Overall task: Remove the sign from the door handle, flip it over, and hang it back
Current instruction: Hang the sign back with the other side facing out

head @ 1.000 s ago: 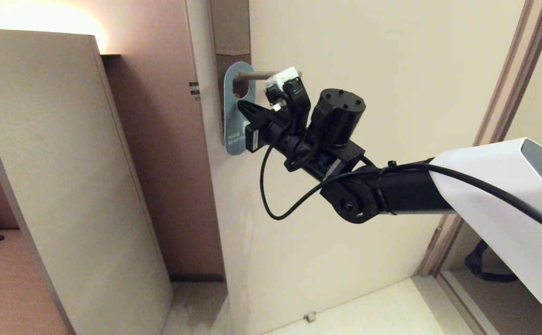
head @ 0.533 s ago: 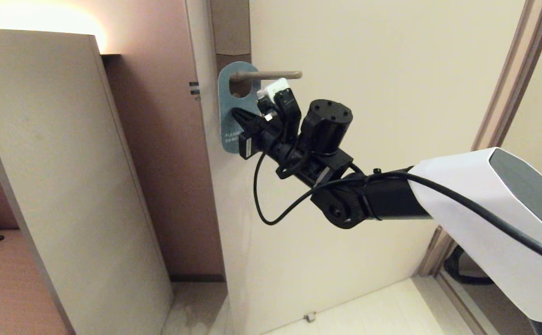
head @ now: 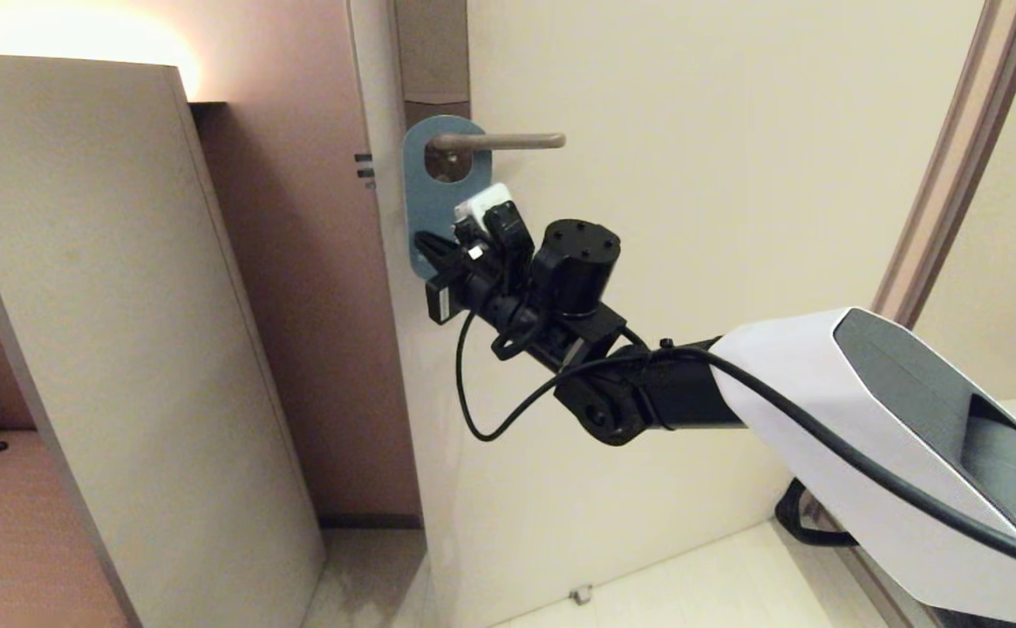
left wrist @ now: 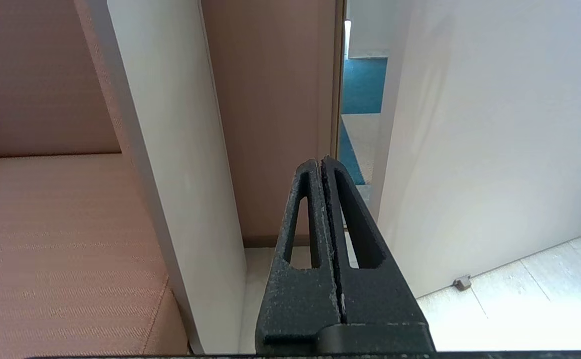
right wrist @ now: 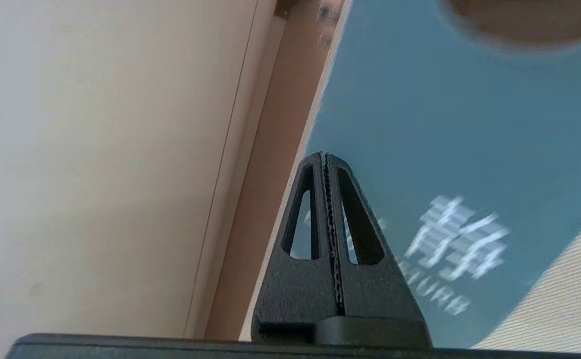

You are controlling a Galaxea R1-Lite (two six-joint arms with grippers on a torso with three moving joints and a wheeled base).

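Observation:
The blue sign (head: 425, 196) hangs by its oval hole on the door handle (head: 508, 139), its blue face with white lettering turned outward. My right gripper (head: 425, 242) is shut and empty. Its tip is at the sign's lower part, close to its left edge; whether it touches I cannot tell. In the right wrist view the shut gripper (right wrist: 324, 155) points at the blue sign (right wrist: 445, 124), lettering just beyond it. My left gripper (left wrist: 321, 162) is shut, holds nothing, and is low down, away from the door.
The handle sits on a tall brownish lock plate (head: 429, 52) on the cream door (head: 691, 218). A beige partition panel (head: 124, 305) stands close on the left. A small door stop (head: 579, 595) is on the floor, and the door frame (head: 944, 174) runs up the right.
My right arm has moved down and to the left, its shut tip sliding lower on the sign. The sign has swung round on the handle to face me more.

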